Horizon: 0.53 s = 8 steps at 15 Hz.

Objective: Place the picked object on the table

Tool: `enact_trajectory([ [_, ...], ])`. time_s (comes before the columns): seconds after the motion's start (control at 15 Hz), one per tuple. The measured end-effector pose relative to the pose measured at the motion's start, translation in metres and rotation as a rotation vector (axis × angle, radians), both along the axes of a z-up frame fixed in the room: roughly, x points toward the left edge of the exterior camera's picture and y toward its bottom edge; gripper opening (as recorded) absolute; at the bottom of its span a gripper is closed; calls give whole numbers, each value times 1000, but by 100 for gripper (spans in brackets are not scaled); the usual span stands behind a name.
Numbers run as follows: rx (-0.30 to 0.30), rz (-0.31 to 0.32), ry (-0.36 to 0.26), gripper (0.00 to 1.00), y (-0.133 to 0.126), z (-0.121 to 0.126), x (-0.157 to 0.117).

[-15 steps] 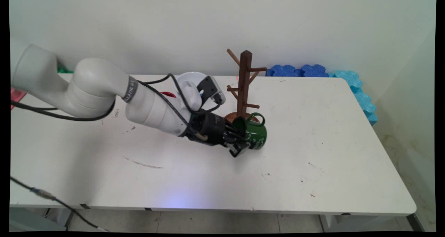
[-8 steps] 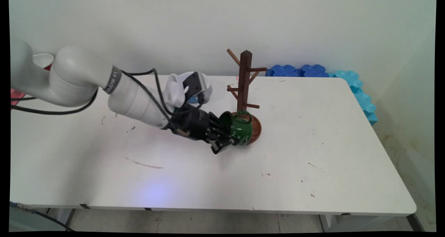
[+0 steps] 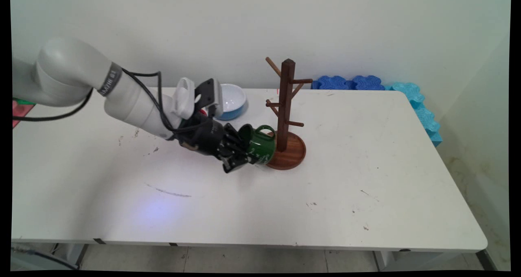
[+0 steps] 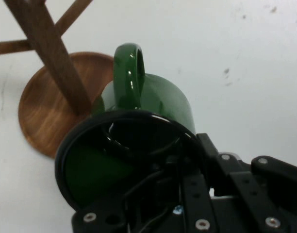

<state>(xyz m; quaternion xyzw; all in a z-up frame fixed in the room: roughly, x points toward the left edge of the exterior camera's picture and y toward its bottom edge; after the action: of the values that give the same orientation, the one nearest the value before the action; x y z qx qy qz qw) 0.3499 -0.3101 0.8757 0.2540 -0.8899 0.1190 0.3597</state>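
Carried leftward off the stand's front, the green mug [image 3: 260, 147] sits clamped by its rim in the gripper [image 3: 237, 157], at nine o'clock of the wooden mug tree [image 3: 286, 106], unhung.

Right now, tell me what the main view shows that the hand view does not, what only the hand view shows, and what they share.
Only the main view: the blue and white bowl behind the arm, the blue foam blocks by the wall, the mug tree's full post and pegs.

Only the hand view: the green mug's dark inside, one finger reaching into it.

Both: the gripper shut on the green mug, tipped on its side, handle up, beside the mug tree.
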Motion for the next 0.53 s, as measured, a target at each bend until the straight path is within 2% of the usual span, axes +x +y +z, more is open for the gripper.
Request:
enact_trajectory([
  [0.53,-14,-96,-135,0,-4,16,43],
])
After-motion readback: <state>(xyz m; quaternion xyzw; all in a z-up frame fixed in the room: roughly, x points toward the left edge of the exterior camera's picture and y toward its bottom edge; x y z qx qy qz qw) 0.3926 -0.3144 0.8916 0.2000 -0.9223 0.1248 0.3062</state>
